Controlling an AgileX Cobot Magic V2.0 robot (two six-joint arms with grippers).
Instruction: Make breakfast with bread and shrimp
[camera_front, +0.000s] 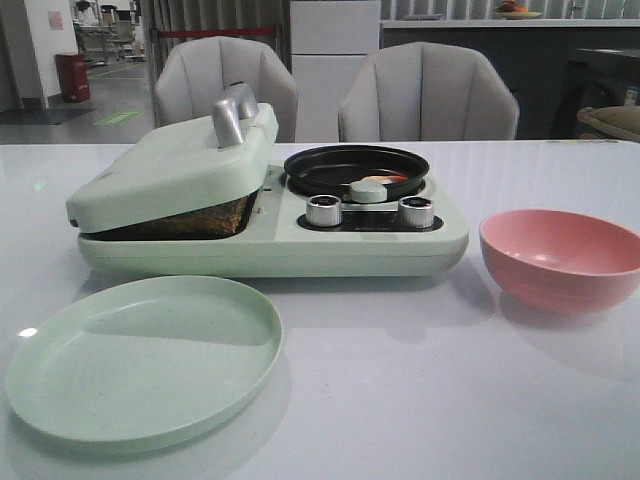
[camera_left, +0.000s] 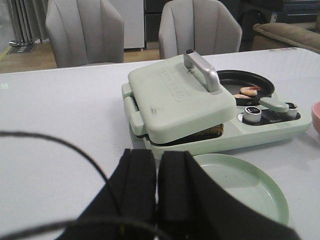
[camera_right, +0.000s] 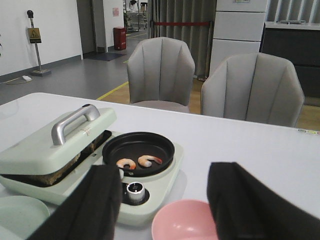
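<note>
The bread (camera_front: 195, 222) shows only as a brown edge under the tilted pale green lid (camera_front: 180, 165) of the breakfast maker; that edge also appears in the left wrist view (camera_left: 210, 132). Two curled shrimp (camera_right: 126, 163) lie in the round black pan (camera_right: 160, 145) on the maker's right side, and from the front one shrimp (camera_front: 385, 179) just shows over the rim. My left gripper (camera_left: 156, 165) is shut and empty, well short of the maker, near the green plate. My right gripper (camera_right: 166, 175) stands open with nothing in it, above the pink bowl. Neither gripper appears in the front view.
A pale green plate (camera_front: 150, 360) lies in front of the maker and holds nothing. A pink bowl (camera_front: 560, 255) stands to the maker's right, also holding nothing. Two silver knobs (camera_front: 324, 210) sit on the maker's front. Two grey chairs (camera_front: 425, 95) stand behind the table.
</note>
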